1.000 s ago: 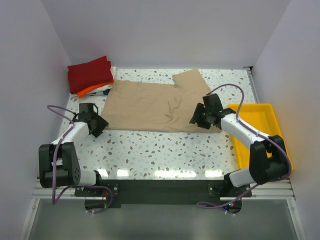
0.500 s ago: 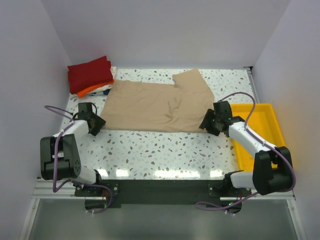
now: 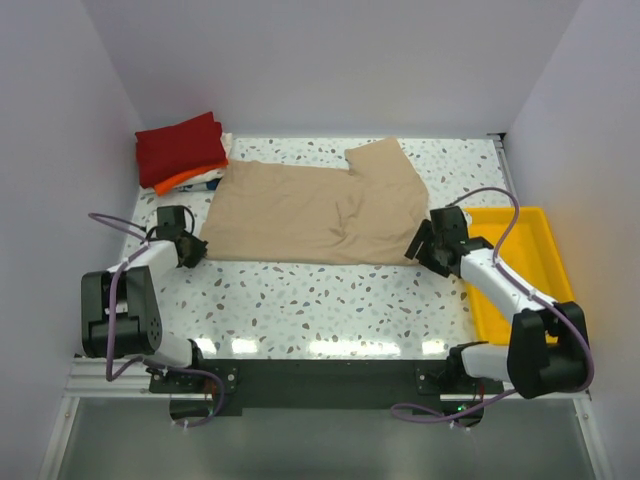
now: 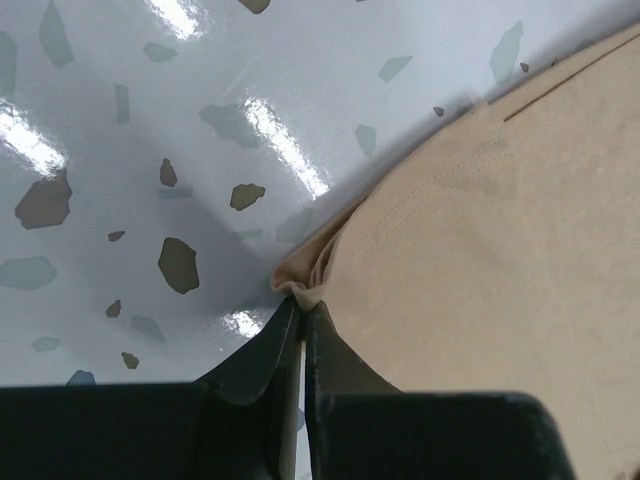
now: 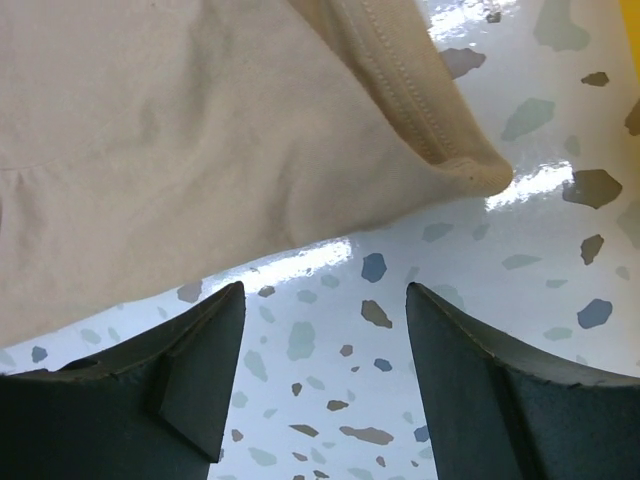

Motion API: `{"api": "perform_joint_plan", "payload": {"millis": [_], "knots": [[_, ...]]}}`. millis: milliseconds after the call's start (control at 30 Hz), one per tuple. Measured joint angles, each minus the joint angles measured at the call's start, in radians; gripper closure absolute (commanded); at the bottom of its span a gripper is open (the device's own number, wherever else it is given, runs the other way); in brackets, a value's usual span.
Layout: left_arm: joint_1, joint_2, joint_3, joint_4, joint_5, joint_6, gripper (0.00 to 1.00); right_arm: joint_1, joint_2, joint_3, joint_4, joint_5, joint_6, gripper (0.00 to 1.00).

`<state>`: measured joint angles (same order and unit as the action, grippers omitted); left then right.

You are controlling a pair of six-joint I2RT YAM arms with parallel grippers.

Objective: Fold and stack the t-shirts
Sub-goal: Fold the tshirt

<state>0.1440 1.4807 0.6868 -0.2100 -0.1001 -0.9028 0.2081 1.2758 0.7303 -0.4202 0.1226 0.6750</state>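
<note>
Progress: red shirt and orange shirt folded, stacked at far-left corner of table. Outstanding: tan shirt lies spread at centre, one sleeve out, not yet folded small or stacked. Hands: left gripper fingers pressed together, pinching tan shirt's near-left corner; right gripper fingers spread, empty, just off near-right corner

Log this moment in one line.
left gripper: shut on tan t-shirt corner | right gripper: open, beside shirt's right edge, holding nothing
</note>
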Motion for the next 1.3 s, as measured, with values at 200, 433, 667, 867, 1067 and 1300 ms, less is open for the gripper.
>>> {"api": "perform_joint_plan", "payload": {"millis": [200, 433, 667, 867, 1067, 1300], "knots": [[0.000, -0.024, -0.007, -0.001, 0.020, -0.003, 1.00, -0.014, 0.040, -0.013, 0.003, 0.044, 0.027, 0.35], [0.000, -0.053, -0.024, -0.006, 0.026, -0.004, 1.00, -0.057, 0.170, -0.004, 0.047, 0.060, 0.066, 0.41], [0.000, -0.092, -0.031, -0.028, 0.033, -0.004, 1.00, -0.058, 0.231, 0.026, 0.113, 0.098, 0.085, 0.95], [0.000, -0.207, -0.032, -0.094, -0.002, -0.002, 1.00, -0.058, 0.153, 0.042, 0.032, 0.100, 0.080, 1.00], [0.000, -0.344, -0.098, -0.131, -0.046, -0.002, 1.00, -0.058, -0.108, 0.058, -0.146, 0.101, 0.079, 0.98], [0.000, -0.464, -0.179, -0.213, -0.068, -0.002, 1.00, -0.058, -0.283, 0.066, -0.369, 0.081, 0.096, 0.97]]}}
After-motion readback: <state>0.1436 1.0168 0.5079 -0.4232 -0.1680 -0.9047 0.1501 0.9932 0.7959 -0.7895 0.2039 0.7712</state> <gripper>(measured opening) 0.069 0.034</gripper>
